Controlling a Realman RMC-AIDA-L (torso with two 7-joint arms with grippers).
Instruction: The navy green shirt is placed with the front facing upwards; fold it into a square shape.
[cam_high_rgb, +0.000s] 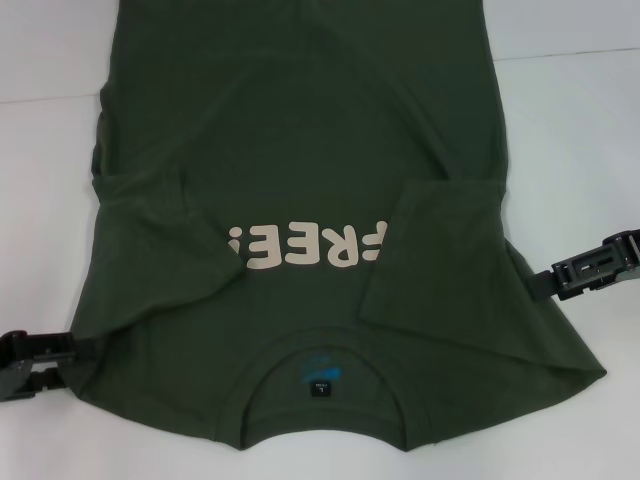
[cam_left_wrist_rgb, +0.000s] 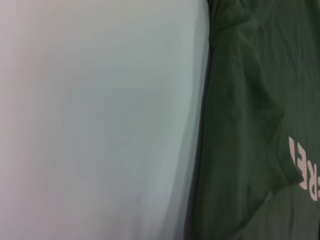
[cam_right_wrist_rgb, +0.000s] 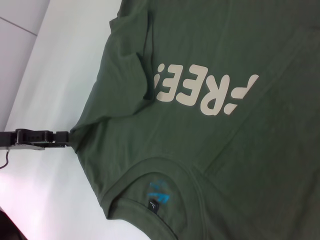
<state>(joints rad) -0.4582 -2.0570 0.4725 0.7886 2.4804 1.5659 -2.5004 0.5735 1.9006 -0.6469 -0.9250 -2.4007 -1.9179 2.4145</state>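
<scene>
The navy green shirt (cam_high_rgb: 300, 150) lies flat on the white table (cam_high_rgb: 580, 130), front up, with its collar (cam_high_rgb: 320, 385) nearest me. Cream "FREE!" lettering (cam_high_rgb: 305, 247) reads upside down across the chest. Both short sleeves are folded inward over the chest. My left gripper (cam_high_rgb: 78, 350) sits at the shirt's left shoulder corner, and the right wrist view shows that gripper (cam_right_wrist_rgb: 65, 138) part open at the cloth, which is drawn to a point there. My right gripper (cam_high_rgb: 545, 282) rests at the shirt's right edge, level with the lettering. The left wrist view shows only the shirt's edge (cam_left_wrist_rgb: 250, 125) and table.
The white table surface (cam_left_wrist_rgb: 100, 120) spreads out on both sides of the shirt. A seam line in the table (cam_high_rgb: 560, 50) crosses the back right. The shirt's lower body runs out of view at the far side.
</scene>
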